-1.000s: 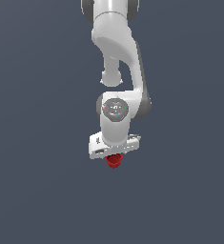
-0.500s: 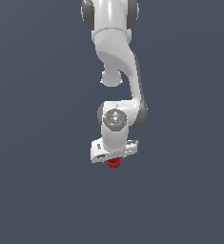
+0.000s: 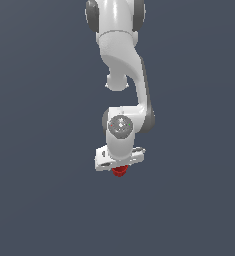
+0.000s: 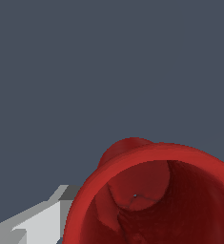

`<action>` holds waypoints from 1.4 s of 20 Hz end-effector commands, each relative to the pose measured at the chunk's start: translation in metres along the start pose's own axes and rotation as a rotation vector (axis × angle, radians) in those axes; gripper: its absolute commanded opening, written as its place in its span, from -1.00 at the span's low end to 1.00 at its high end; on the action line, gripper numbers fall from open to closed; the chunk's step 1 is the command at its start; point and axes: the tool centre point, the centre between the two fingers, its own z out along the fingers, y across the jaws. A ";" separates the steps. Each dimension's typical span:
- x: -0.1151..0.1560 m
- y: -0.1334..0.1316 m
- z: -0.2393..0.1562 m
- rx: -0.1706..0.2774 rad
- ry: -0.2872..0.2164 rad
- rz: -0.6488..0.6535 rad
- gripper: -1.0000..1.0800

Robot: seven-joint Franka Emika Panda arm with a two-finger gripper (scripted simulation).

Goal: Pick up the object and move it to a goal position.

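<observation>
White arm (image 3: 120,75) hanging down from top of exterior view, wrist bent, hand (image 3: 119,167) pointing downward against plain dark grey-blue backdrop. Red cup (image 3: 119,171) tucked right under the hand, only lower part peeking out below white hand body, narrower than it. Looks clamped on the cup, which still rests on the plain grey-blue floor. Fingers themselves hidden in exterior view. Wrist view: red cup (image 4: 156,195) filling the frame's corner, very close to camera, hollow inside visible with thick rounded rim, darker red interior, small bulge of red behind the rim. One pale grey finger (image 4: 35,224) touching cup's outer wall; the other finger out of frame. Rest of wrist view plain grey-blue.
</observation>
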 end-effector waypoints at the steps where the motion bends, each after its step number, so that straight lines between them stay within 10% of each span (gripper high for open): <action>1: 0.000 0.000 0.000 0.000 0.001 -0.001 -1.00; 12: -0.010 0.025 -0.015 0.000 0.000 0.000 -1.00; 28: -0.065 0.165 -0.099 0.001 0.001 0.000 -1.00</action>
